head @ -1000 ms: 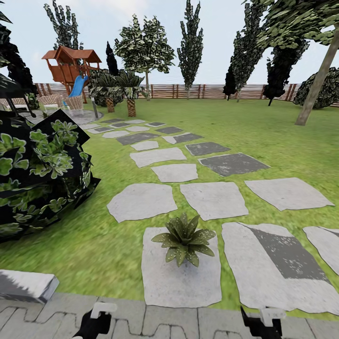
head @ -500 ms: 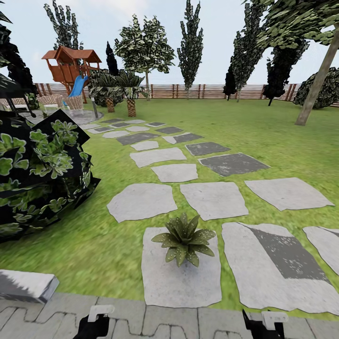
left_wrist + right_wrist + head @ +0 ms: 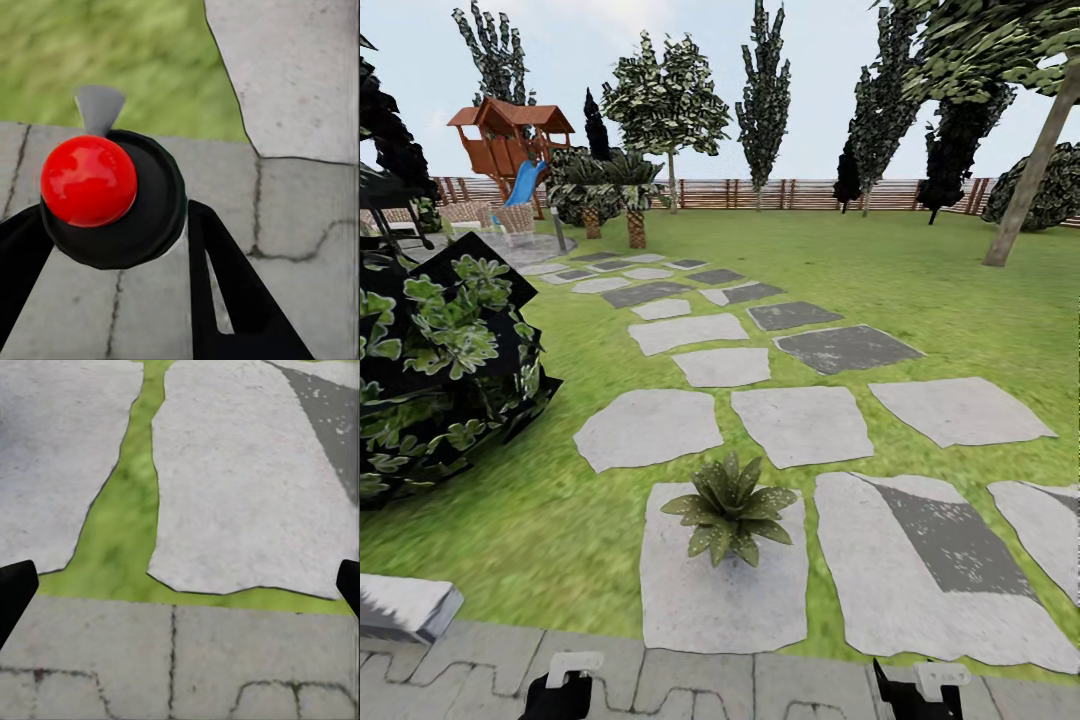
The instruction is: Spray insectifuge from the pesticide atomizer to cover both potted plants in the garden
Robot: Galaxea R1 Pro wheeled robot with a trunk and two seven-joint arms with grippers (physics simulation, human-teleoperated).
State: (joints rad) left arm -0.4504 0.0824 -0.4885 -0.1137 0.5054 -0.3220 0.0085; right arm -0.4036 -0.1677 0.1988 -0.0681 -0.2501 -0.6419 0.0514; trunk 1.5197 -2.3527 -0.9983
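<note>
One potted plant (image 3: pixel 730 508), a low rosette of pointed green leaves dotted with tiny whitish specks (image 3: pixel 772 497), sits on the upper middle of a pale stepping stone (image 3: pixel 725 600), well inside its edges, with the pot itself hidden under the leaves. More stepping stones (image 3: pixel 802 424) run away across the green lawn (image 3: pixel 920 290) toward a grey patio (image 3: pixel 530 248) near the far left. A dark leafy bush (image 3: pixel 445 370) stands on the grass left of the plant, apart from it. Far back: brown slatted fence (image 3: pixel 800 192), tall trees (image 3: pixel 764 90), two scaly-trunked palms (image 3: pixel 615 190), a wooden playhouse (image 3: pixel 510 135) with a blue slide (image 3: pixel 525 183). Grey paving (image 3: pixel 700 680) borders the lawn at the near edge. In the head view the left gripper (image 3: pixel 560 690) and right gripper (image 3: pixel 920 690) hang low over this paving. Left wrist view: the left gripper (image 3: pixel 127 247) has a round black object with a red ball (image 3: pixel 88 180) and a pale grey tip lying between its dark fingers (image 3: pixel 232 292); whether the fingers are clamped on it cannot be told, and what the object is cannot be told. Right wrist view: the right gripper (image 3: pixel 180 585) is spread wide with nothing between its fingers (image 3: pixel 15 592), paving and stone below.
</note>
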